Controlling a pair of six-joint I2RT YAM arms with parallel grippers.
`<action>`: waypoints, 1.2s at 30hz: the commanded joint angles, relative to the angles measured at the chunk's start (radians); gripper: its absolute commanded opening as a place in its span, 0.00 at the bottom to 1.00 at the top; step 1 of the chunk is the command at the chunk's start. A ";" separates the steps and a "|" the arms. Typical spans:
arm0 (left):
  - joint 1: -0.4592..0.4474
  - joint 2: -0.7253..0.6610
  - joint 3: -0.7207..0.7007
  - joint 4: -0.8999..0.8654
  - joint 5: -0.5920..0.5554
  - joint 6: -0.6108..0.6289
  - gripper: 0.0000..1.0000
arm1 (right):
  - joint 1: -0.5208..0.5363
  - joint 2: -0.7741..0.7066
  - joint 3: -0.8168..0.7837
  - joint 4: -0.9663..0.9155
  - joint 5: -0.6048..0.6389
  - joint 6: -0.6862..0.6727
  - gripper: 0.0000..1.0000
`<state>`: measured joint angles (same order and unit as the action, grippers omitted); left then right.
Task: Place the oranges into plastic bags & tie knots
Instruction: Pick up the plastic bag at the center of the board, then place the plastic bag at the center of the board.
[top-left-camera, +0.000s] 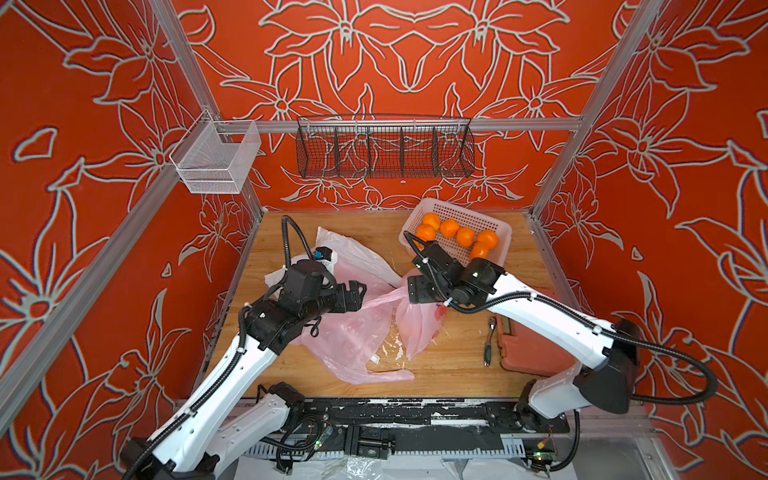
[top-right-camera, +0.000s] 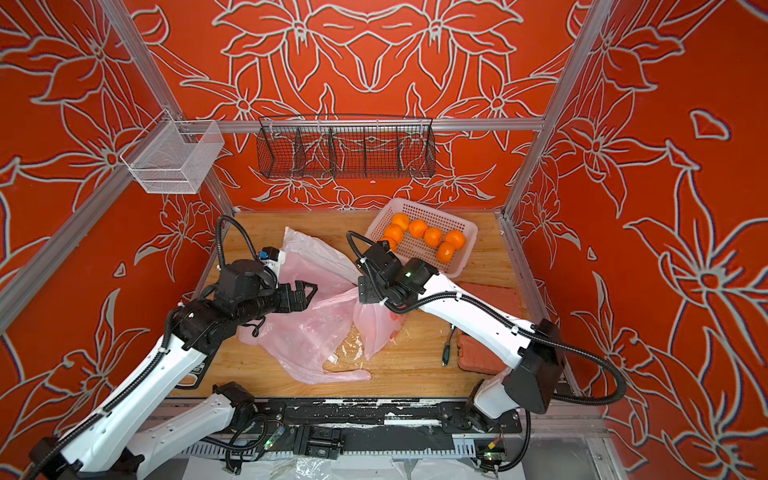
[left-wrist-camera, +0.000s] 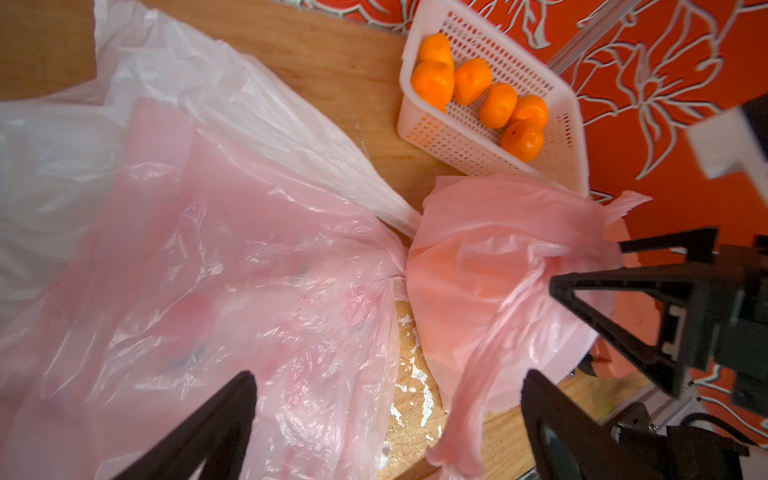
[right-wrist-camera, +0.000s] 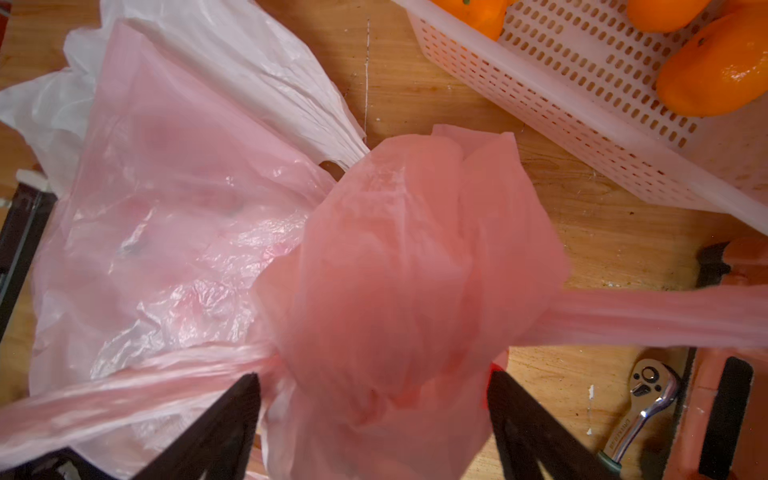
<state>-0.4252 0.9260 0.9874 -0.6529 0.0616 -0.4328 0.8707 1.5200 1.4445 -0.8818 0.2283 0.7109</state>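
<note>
Table lies bare well in front of the basket. Left of it, flat pink bag overlaps white bag; bulging pink bag sits just before it. Seven oranges inside. Right gripper spread wide, straddling the bulging bag; left gripper wide, empty.

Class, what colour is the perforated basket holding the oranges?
The basket is white, best seen in the left wrist view.
</note>
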 joint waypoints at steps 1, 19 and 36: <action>0.016 0.023 0.042 -0.074 -0.040 -0.036 0.97 | 0.004 0.044 0.068 -0.073 0.085 0.034 0.72; 0.014 0.045 0.025 -0.035 0.002 -0.034 0.97 | -0.085 -0.273 0.182 -0.242 0.363 -0.116 0.00; -0.179 0.329 0.179 -0.054 -0.130 0.094 0.97 | -0.819 -0.084 0.245 -0.121 0.261 -0.430 0.00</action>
<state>-0.5976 1.2476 1.1511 -0.6895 -0.0513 -0.3611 0.1127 1.3994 1.6730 -1.0782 0.5301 0.3466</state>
